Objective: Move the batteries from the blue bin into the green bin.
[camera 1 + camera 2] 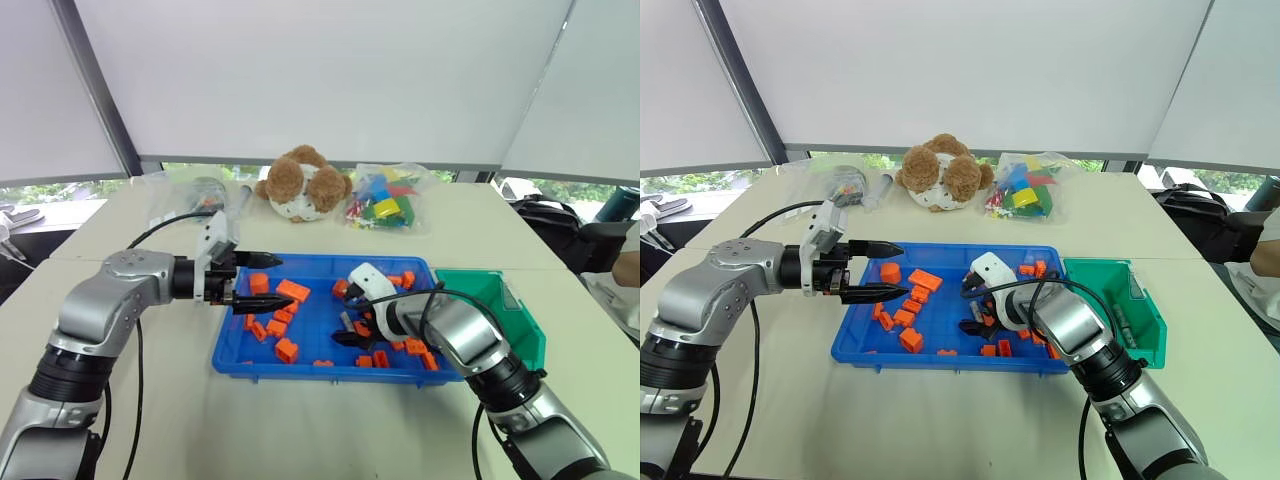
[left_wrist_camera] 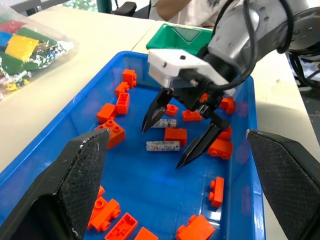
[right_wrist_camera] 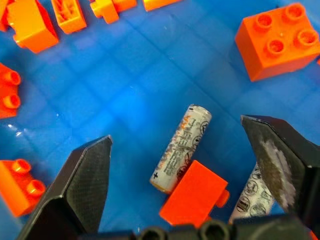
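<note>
The blue bin (image 1: 240, 352) lies on the pale table (image 1: 300, 430) and serves as the landmark. Touching its right short wall stands the smaller, deeper green bin (image 1: 520, 320), and in the right eye view a thin grey cylinder, apparently a battery, lies along that bin's floor by its far-right wall. Scattered over the blue bin's floor are many orange bricks (image 1: 293, 291), thickest in its left half and along its right wall. Two batteries (image 2: 162, 146) rest on the floor of the blue bin, right of its middle: one lies free, with one end touching an orange brick, and the second (image 3: 252, 192) lies just beside that brick on its other side. The right hand (image 1: 352, 330) hangs low inside the blue bin over these two batteries, pointing down, its black fingers (image 2: 152, 110) spread wide on either side of them and gripping nothing; I cannot tell whether the tips touch the floor. The left hand (image 1: 262, 280) is held level above the blue bin's left end, pointing toward its middle, its two fingers spread apart and empty. Beyond the blue bin's far long wall, on the table, sit a brown plush bear (image 1: 305, 185), a clear bag of coloured blocks (image 1: 385, 205) and another clear bag (image 1: 190, 195).
</note>
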Motion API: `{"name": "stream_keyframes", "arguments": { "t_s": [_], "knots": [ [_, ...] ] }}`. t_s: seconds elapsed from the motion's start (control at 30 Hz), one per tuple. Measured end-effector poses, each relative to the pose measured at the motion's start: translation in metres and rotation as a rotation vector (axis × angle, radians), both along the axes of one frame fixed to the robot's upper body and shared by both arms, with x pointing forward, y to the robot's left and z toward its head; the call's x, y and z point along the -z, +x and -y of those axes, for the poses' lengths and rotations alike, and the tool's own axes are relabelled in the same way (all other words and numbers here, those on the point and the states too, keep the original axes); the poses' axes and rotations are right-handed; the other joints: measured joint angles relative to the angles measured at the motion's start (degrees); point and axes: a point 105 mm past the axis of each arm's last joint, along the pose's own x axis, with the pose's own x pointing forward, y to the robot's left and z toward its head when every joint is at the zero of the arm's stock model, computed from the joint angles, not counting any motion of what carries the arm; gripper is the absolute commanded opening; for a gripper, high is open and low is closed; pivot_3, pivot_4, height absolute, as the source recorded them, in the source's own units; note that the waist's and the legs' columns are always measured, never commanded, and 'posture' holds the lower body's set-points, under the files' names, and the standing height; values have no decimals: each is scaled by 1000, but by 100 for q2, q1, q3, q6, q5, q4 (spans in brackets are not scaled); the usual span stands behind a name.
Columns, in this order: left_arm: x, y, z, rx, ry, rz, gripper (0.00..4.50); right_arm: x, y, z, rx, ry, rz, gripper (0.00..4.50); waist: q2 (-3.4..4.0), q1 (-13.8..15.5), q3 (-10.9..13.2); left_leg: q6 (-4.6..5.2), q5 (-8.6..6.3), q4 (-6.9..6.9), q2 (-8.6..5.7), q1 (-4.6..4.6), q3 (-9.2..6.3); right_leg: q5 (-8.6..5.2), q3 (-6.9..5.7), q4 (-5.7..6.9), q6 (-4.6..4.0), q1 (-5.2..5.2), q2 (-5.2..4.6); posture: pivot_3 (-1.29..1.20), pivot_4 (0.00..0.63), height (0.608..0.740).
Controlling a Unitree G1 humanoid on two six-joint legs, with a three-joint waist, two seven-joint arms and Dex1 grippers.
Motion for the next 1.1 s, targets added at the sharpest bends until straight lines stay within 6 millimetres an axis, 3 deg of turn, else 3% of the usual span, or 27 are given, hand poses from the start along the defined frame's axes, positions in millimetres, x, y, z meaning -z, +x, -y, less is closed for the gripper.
{"name": "stream_keyframes", "arguments": {
  "t_s": [0.1, 0.13, 0.2, 0.23, 0.4, 0.53, 0.6, 0.7, 0.77, 0.9, 1.0, 1.1],
  "knots": [
    [0, 0, 0, -1, 0, 1, 4500, 1, -1, -3, -13, 3, -9, 1765, 0, -3, 0, 0, 0, 0, 0, 0, 0, 0, 0, 0, 0, 0, 0, 0, 150, 733],
    [0, 0, 0, -2, 0, 1, 4500, 1, -1, -6, -23, 6, -10, 995, 0, -5, 0, 0, 0, -1, 0, 0, 0, 0, 0, 0, 0, 0, 0, 0, 150, 733],
    [0, 0, 0, -4, 0, 2, 4500, 0, -2, -8, -34, 4, -10, 104, 0, -7, 0, 0, 0, -1, 0, 0, 0, 0, 0, 0, 0, -1, 0, 0, 150, 733],
    [0, 0, 0, -5, 0, 2, 4500, 0, -2, -9, -36, 4, -9, 7, 0, -7, 0, 0, 0, -1, 0, 0, 0, 0, 0, 0, 0, -1, 0, 0, 150, 733],
    [0, 1, 0, -6, -1, 2, 4500, -21, -1, -12, -44, 29, 28, 23, 0, -4, 0, 0, 0, -1, 0, 0, 0, 0, 0, 0, 0, -2, 0, 0, 150, 733],
    [0, 1, 0, -4, -2, 3, 4500, -82, 4, -1, -5, 116, 180, 23, 1, 19, 0, 0, 0, -1, 0, -2, 0, 0, -1, 0, 0, -2, -1, 0, 150, 733],
    [0, 1, 1, -2, -3, 3, 4500, -109, 6, 29, 69, 120, 264, 23, 0, 73, 0, 1, -1, -1, -3, -4, -1, 0, -3, -5, 0, 2, -6, 0, 150, 733],
    [0, 1, 1, 0, -4, -2, 4500, -135, 4, 97, 253, 73, 357, 23, -1, 146, 0, 8, -5, -1, -9, -4, 2, 0, -1, -16, 0, 5, -12, 0, 150, 733],
    [1, 2, 1, 2, -8, -6, 4500, -130, 0, 120, 308, 41, 347, 23, -2, 128, -1, 10, -5, -2, -9, -2, 1, 0, 0, -16, 0, 5, -10, 0, 150, 733],
    [-2, 1, 6, 28, -15, 0, 4500, -99, -11, 154, 380, -60, 251, 23, 0, 31, 0, 10, -5, -4, -8, 0, -1, -1, 2, -13, 1, 4, -6, 0, 150, 733],
    [-2, 2, 6, 31, -20, 0, 4500, -90, -22, 181, 444, -126, 218, 23, 0, -2, 0, 10, -5, -4, -8, 1, -1, -2, 5, -13, 4, 4, -6, 0, 150, 733],
    [-3, 3, 7, 34, -21, 7, 4500, -78, -32, 194, 461, -169, 186, 1465, -1, -4, 0, 10, -5, -4, -8, 2, -8, -2, 7, -11, 4, 4, -2, 0, 150, 733]
  ]
}}
